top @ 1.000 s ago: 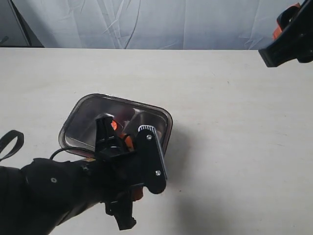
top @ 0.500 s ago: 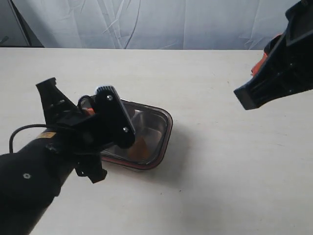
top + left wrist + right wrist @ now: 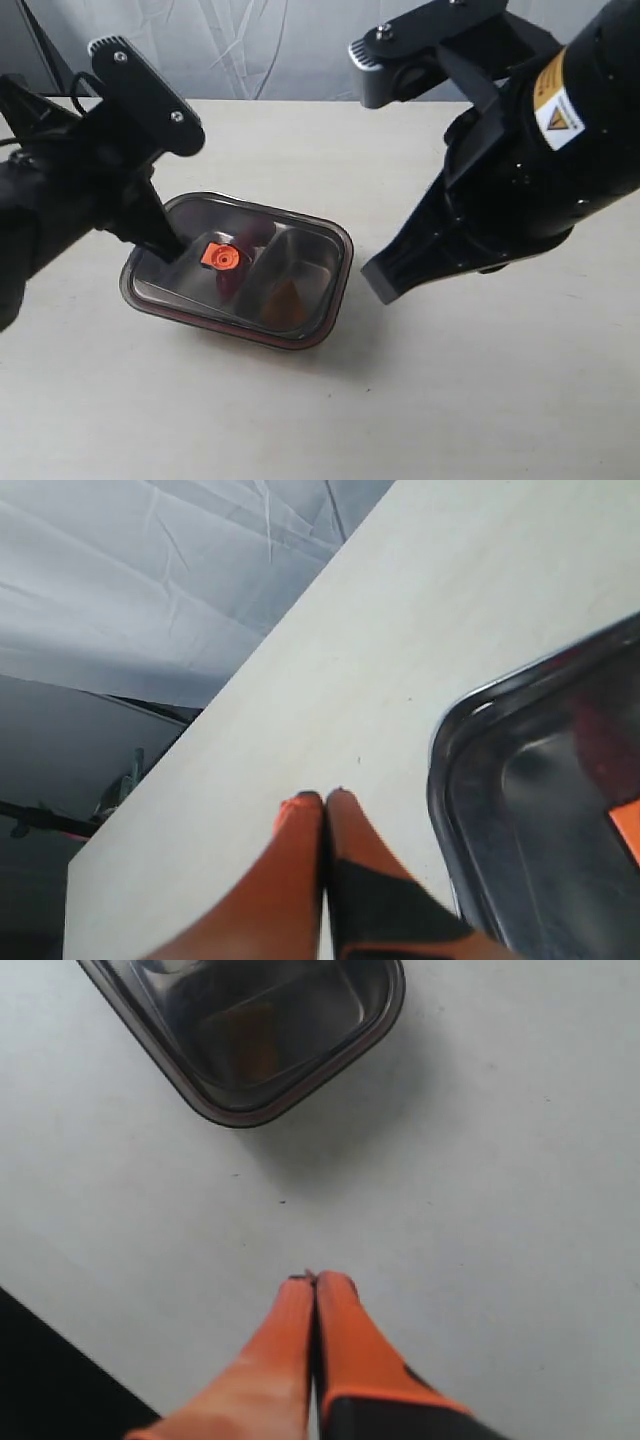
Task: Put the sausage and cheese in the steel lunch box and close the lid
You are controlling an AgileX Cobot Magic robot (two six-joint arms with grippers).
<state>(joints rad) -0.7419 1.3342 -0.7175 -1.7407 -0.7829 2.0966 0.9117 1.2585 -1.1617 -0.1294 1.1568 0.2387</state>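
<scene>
Mid-table, the lid (image 3: 180,245) covers the lunch box (image 3: 303,336) with sausage (image 3: 233,282) and cheese (image 3: 284,300) inside, left gripper (image 3: 326,798) and right gripper (image 3: 313,1280) pinched closed and empty, so a merely resting lid could be knocked askew by either arm.

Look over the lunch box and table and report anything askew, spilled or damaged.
Nothing stands out. The lid sits square on the steel lunch box, with the sausage and the cheese dimly visible inside. The left gripper and right gripper are shut, empty and clear of it. Nothing spilled on the table.

One box (image 3: 306,262), lid (image 3: 185,272), sausage (image 3: 229,283), cheese (image 3: 283,297) — two grippers (image 3: 322,798) (image 3: 313,1280)
</scene>
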